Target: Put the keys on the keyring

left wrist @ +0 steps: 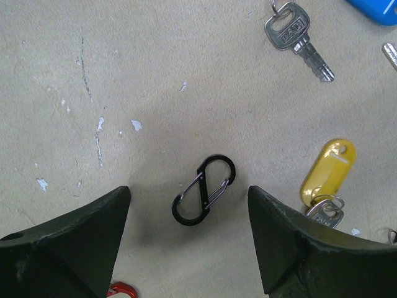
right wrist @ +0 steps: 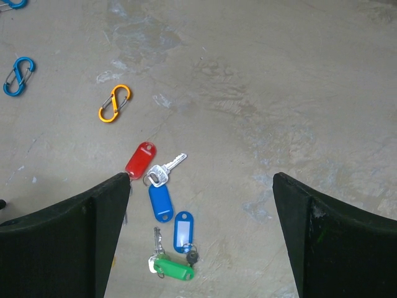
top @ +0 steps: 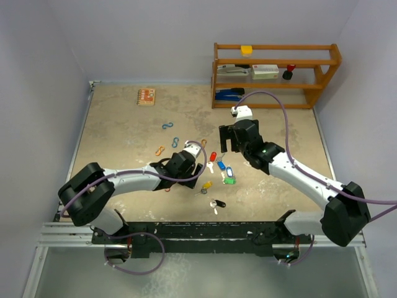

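Several keys with plastic tags lie mid-table (top: 220,167). In the right wrist view they are a red tag (right wrist: 141,159), a silver key (right wrist: 164,169), a blue tag (right wrist: 160,202), a blue-and-white tag (right wrist: 183,231) and a green tag (right wrist: 173,269). My right gripper (right wrist: 201,177) hangs open and empty above them (top: 228,139). My left gripper (left wrist: 189,189) is open and low over the table (top: 186,162), with a black S-shaped clip (left wrist: 204,189) lying between its fingers, untouched. A yellow-tagged key (left wrist: 327,171) and a bare silver key (left wrist: 298,40) lie to its right. A black-and-white-tagged key (top: 217,203) lies nearer the front.
Blue clips (top: 167,125) and orange clips (top: 159,150) lie scattered left of centre; a red clip (left wrist: 121,290) lies by my left finger. A wooden shelf (top: 276,74) with office items stands at the back right. A small orange notebook (top: 146,96) sits at the back left.
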